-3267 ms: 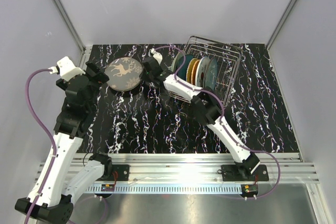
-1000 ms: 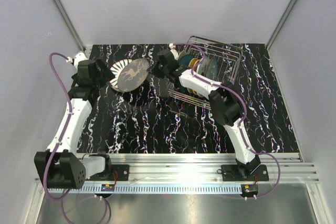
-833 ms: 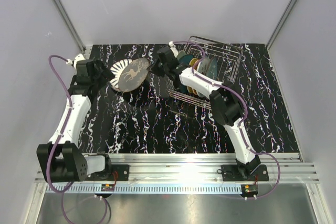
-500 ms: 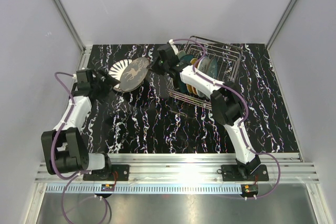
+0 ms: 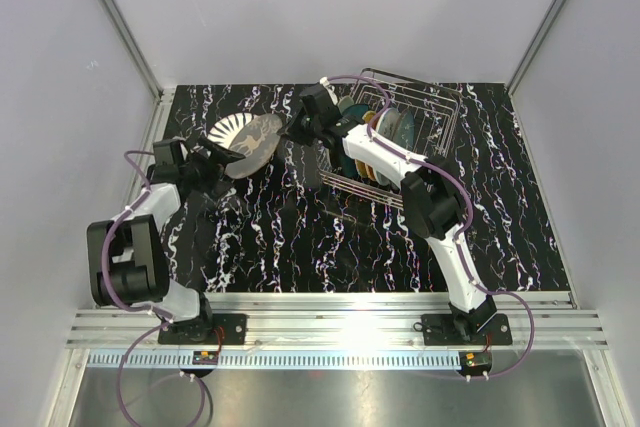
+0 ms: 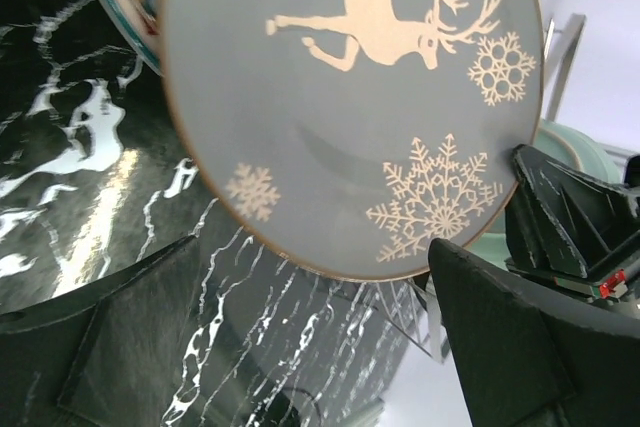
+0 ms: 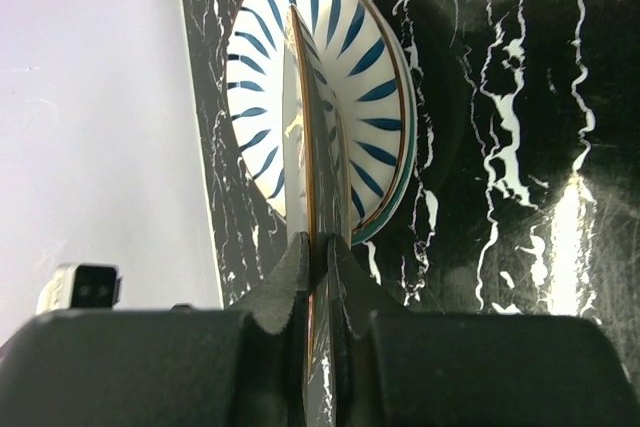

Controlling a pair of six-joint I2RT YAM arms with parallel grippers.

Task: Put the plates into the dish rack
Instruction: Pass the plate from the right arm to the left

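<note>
Top external view: the deer plate [image 5: 252, 140], grey-brown with a pale stag and snowflakes, sits tilted over the rear left of the tabletop [image 5: 300, 237]. It is to the left of the dish rack [image 5: 435, 122] and outside it. The right fingers [image 5: 293, 128] pinch its right-hand rim.

Right wrist view: the deer plate [image 7: 303, 127] appears edge-on, clamped between the right fingers [image 7: 285, 282], which press on both faces. Directly behind it is a striped plate [image 7: 375, 97], white with blue radial stripes. Whether the two touch cannot be determined. From above, the striped plate [image 5: 226, 130] shows past the deer plate's left edge.

The racked plates [image 5: 385, 135] stand upright in the dish rack, partly hidden by the right arm.

The left fingers [image 5: 222, 157] are spread wide, low over the tabletop and just beside the deer plate's near-left edge, gripping nothing.

Left wrist view: the deer plate [image 6: 350, 97] fills the frame beyond the spread left fingers [image 6: 520, 347].
</note>
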